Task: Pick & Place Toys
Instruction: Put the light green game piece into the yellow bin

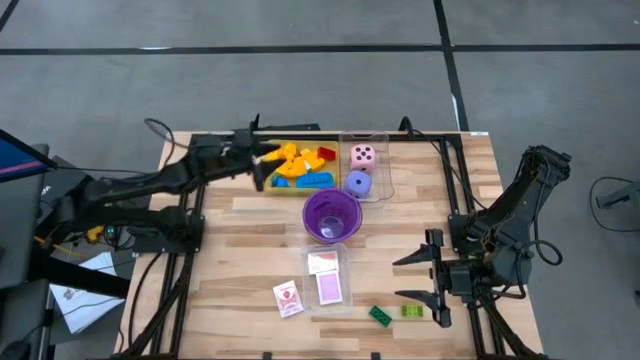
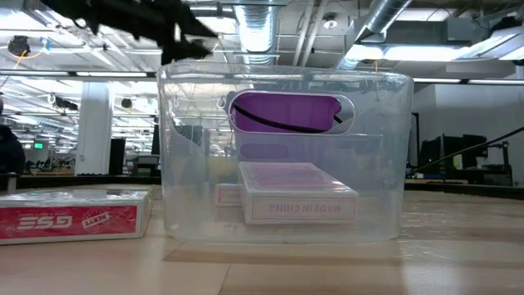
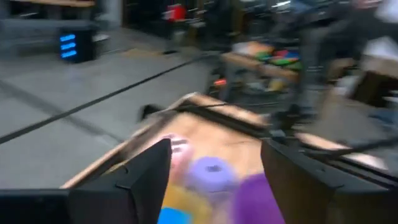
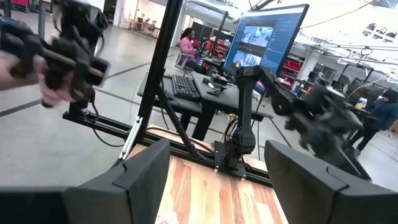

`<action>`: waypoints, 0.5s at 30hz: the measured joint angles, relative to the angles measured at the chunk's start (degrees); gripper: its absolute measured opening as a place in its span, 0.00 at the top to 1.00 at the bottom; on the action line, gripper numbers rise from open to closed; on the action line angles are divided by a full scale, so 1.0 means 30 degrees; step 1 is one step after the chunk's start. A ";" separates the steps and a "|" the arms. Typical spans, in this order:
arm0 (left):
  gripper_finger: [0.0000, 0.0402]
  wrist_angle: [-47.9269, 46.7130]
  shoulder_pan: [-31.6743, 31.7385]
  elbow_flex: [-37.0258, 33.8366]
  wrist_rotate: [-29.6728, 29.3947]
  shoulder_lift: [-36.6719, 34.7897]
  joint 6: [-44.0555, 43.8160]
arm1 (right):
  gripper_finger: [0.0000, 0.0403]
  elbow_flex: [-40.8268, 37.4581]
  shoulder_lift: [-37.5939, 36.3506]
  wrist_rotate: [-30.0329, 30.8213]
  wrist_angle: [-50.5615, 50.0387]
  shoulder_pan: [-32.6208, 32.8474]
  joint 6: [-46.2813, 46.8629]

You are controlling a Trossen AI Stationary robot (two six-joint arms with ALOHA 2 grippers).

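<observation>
Several yellow, orange, blue and red bricks [image 1: 300, 166] lie in a yellow tray at the table's far side. A pink die [image 1: 363, 155] and a purple die [image 1: 358, 182] sit in a clear tray [image 1: 383, 160] beside it. My left gripper [image 1: 262, 165] hovers open at the yellow tray's left end, raised and level, with nothing between its fingers [image 3: 149, 171]. Two green bricks [image 1: 380, 316] [image 1: 412, 311] and a white-red card pack [image 1: 287, 298] lie near the front edge. My right gripper [image 1: 410, 278] hangs open above the table's near right part, holding nothing.
A purple translucent cup [image 1: 332, 215] stands mid-table. In front of it a small clear tray [image 2: 282, 156] holds a pink card box [image 2: 299, 195]. Bare wood lies left of the cup and along the right side. Black frame rails run along the table's edges.
</observation>
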 joint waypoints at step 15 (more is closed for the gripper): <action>0.10 0.3806 -1.9108 0.0000 -0.2309 -0.0574 0.5128 | 0.37 -0.0007 0.0000 0.2511 -0.0620 -0.0015 0.1397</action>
